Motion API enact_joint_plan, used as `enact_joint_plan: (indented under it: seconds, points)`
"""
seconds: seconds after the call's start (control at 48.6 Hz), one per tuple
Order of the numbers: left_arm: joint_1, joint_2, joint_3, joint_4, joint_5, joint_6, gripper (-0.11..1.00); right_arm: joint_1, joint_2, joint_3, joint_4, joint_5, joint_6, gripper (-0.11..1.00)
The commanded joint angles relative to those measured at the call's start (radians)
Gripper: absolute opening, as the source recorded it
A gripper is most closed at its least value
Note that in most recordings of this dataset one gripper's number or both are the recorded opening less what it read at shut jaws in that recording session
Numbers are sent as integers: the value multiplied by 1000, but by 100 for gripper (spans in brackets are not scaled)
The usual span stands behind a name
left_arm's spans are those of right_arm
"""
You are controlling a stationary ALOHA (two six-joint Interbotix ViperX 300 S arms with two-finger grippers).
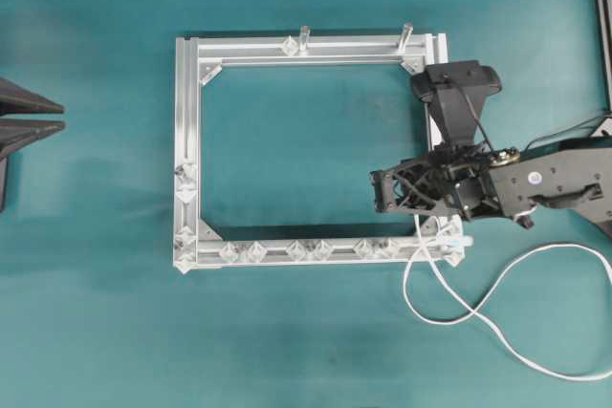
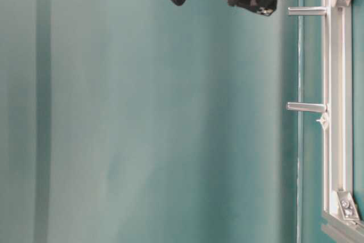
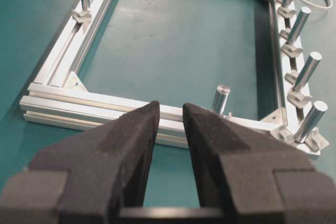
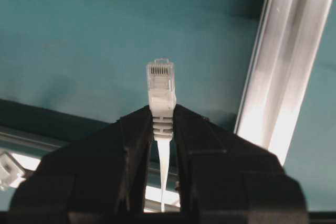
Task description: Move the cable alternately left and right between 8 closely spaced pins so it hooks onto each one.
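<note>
Here the right pincer (image 4: pixel 163 129) is closed narrowly on the cable (image 1: pixel 478 308), pinching the ribbed boot just behind the clear plug (image 4: pixel 160 80), which sticks out past the fingertips. From overhead this pincer hangs over the lower right corner of the aluminium frame (image 1: pixel 187 140), close to the right end of the pins (image 1: pixel 306 250) that line the bottom rail. The rest of the cable trails off in loose loops on the teal tabletop (image 1: pixel 96 332) to the lower right, and none of it looks hooked on a pin yet. The left pincer (image 3: pixel 170 124) stands only partly open with nothing between its pads, parked near the frame's far side. Probably the step in hand is bringing the plug to the first pin. To do it well, I would keep the plug low and level with the rail, lead the cord around the outer side of that pin, and draw enough slack along that the loops do not snag the frame corner.
</note>
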Motion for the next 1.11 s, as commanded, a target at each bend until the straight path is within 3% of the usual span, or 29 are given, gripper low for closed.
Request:
enact_joint_plan:
  seconds: [0.0,0.576,0.863,1.089]
  points:
    - [2,14,-11,3,-11,-8,31,-21,-17,-20,-5,-18,-2,15]
    - [3,14,-11,3,-9,-8,31,-58,147,-192,-38,-100,-34,15]
    - [3,14,-11,3,-9,-8,31,-54,161,-227,-26,-98,-37,15]
    - [3,14,-11,3,-9,-8,31,-8,169,-247,-9,-94,-23,15]
